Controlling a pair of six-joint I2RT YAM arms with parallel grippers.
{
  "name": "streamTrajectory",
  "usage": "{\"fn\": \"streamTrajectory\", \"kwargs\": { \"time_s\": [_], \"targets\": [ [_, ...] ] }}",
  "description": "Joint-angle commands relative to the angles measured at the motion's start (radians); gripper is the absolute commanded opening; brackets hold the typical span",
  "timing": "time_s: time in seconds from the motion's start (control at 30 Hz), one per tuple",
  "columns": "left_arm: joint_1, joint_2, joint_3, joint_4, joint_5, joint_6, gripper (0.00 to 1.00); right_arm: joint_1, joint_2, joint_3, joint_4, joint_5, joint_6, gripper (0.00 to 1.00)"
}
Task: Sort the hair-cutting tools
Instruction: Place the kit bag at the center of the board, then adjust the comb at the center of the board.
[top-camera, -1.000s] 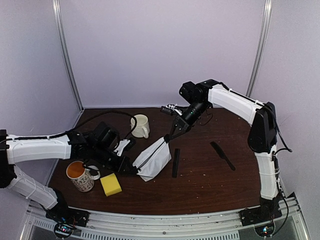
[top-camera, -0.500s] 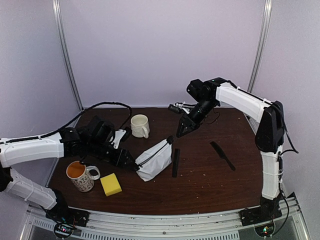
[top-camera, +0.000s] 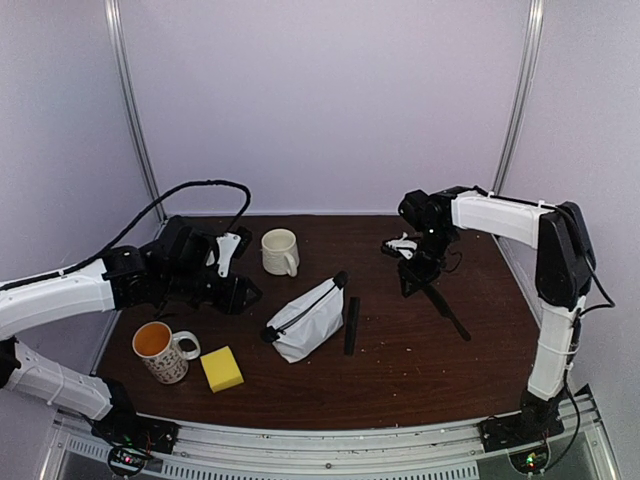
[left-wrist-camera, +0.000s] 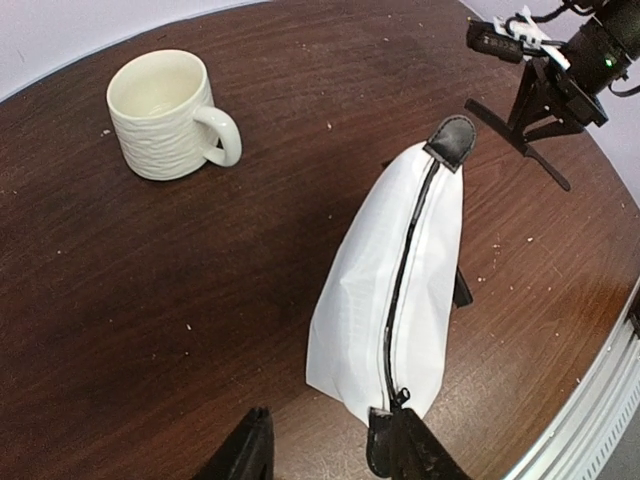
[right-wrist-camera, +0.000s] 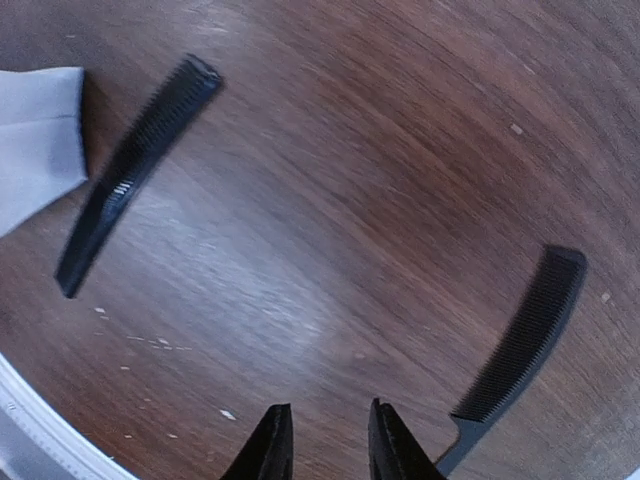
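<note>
Your left fingers (left-wrist-camera: 248, 452) gape empty beside the zip end of the white pouch (left-wrist-camera: 385, 300). Your right fingers (right-wrist-camera: 270, 445), slightly parted and empty, hover over bare counter (right-wrist-camera: 350, 200) between the straight comb (right-wrist-camera: 130, 170) and the tail comb (right-wrist-camera: 520, 340).

We can read no words, numbers or brand names anywhere. The nearest thing to lettering is a small pale imprint on the spine of the straight comb (right-wrist-camera: 135, 175) in the right wrist view, too blurred to make out. The dark pattern on the mug (top-camera: 165, 352) forms no letters we can tell.
</note>
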Motion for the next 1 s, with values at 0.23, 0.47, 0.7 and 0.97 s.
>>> {"fn": "streamTrajectory", "kwargs": {
  "time_s": [0.23,0.47,0.7,0.97],
  "targets": [
    [0.006,0.058,0.08,0.078,-0.025,0.067,0.43,-0.12,-0.205,-0.306,0.071,0.39,-0.057,0.37],
    [0.006,0.094,0.122,0.074,-0.013,0.09,0.43,-0.139,-0.167,-0.344,0.068,0.331,-0.072,0.38],
    [0.006,0.089,0.122,0.079,-0.025,0.09,0.43,-0.142,-0.106,-0.369,0.077,0.279,-0.075,0.35],
    [0.006,0.09,0.122,0.084,-0.032,0.089,0.43,-0.152,-0.05,-0.373,0.089,0.273,-0.059,0.33]
  ]
}}
